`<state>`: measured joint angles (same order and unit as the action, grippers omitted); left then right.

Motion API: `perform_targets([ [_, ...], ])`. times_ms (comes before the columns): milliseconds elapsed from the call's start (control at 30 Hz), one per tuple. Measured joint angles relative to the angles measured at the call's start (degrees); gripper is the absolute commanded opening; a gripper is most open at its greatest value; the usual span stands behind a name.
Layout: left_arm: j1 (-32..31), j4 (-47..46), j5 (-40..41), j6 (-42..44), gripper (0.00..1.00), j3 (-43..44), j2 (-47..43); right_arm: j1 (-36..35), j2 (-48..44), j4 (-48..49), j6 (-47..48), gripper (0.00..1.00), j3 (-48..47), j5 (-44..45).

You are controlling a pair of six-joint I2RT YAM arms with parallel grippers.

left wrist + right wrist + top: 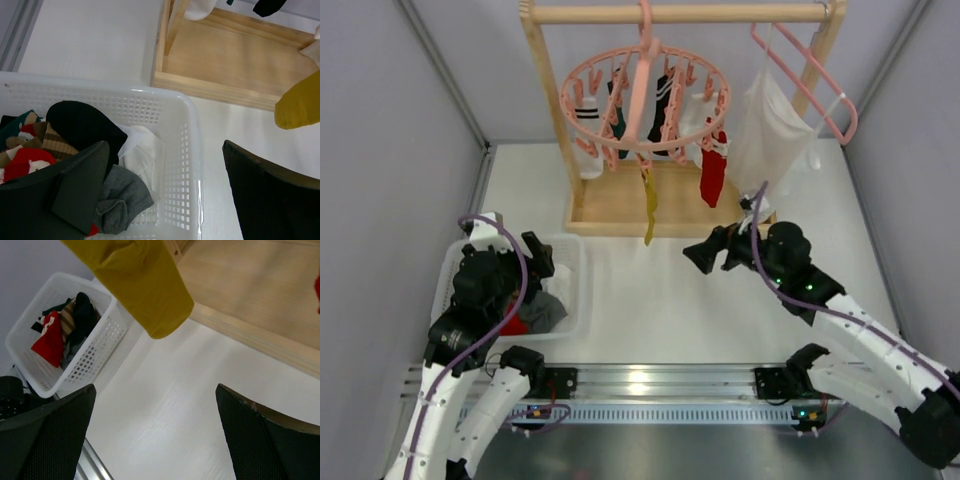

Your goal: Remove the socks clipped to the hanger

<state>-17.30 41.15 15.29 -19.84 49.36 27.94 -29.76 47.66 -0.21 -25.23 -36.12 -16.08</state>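
The round pink hanger (645, 100) hangs from a wooden rail with several socks clipped to it: a white one with black stripes (588, 140), a black one (663, 110), a red-and-white one (714, 170) and a mustard yellow one (649, 210) that hangs lowest. My right gripper (705, 252) is open and empty, to the right of and below the yellow sock (145, 285), apart from it. My left gripper (542, 262) is open and empty over the right side of the white basket (582, 290). The yellow sock's tip also shows in the left wrist view (300, 105).
The basket (190, 150) holds several loose socks, black, grey, white and red. The wooden rack's base (620, 210) lies under the hanger. A large white garment (770, 130) hangs on a pink triangular hanger (820, 80) at the right. Grey walls stand on both sides.
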Motion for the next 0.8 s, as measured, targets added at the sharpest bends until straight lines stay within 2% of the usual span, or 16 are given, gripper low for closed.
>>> perform_targets([
  [100,0.0,0.0,0.0,0.0,0.99,-0.1,0.3,-9.1,5.6,4.8,3.7,0.95,-0.3,6.5],
  [200,0.0,0.0,-0.2,0.0,0.99,-0.2,0.9,-15.0,11.6,10.3,8.2,0.92,-1.6,13.2],
  [300,0.0,-0.1,-0.5,0.0,0.99,-0.3,1.4,-19.2,19.1,14.8,13.5,0.9,-5.0,19.7],
  [433,0.0,-0.2,-0.9,0.0,0.98,-0.4,1.6,-22.0,27.3,21.3,17.9,0.79,-7.8,24.8],
  [500,0.0,-0.2,-0.9,0.0,0.98,-0.4,1.8,-22.2,30.1,24.3,19.1,0.77,-8.0,26.6],
  [567,0.0,-0.3,-1.0,0.0,0.99,-0.4,2.2,-22.2,33.1,27.5,20.4,0.66,-8.2,29.4],
  [700,0.0,-0.4,-1.4,0.0,0.98,-0.4,3.0,-22.4,38.8,35.5,22.7,0.58,-8.3,37.3],
  [767,0.0,-0.4,-1.5,-0.4,0.98,-0.4,3.2,-22.4,42.0,40.2,24.3,0.48,-8.3,40.7],
  [800,0.0,-0.4,-1.6,-0.5,0.98,-0.4,3.2,-22.4,43.6,41.9,25.1,0.34,-8.3,41.9],
])
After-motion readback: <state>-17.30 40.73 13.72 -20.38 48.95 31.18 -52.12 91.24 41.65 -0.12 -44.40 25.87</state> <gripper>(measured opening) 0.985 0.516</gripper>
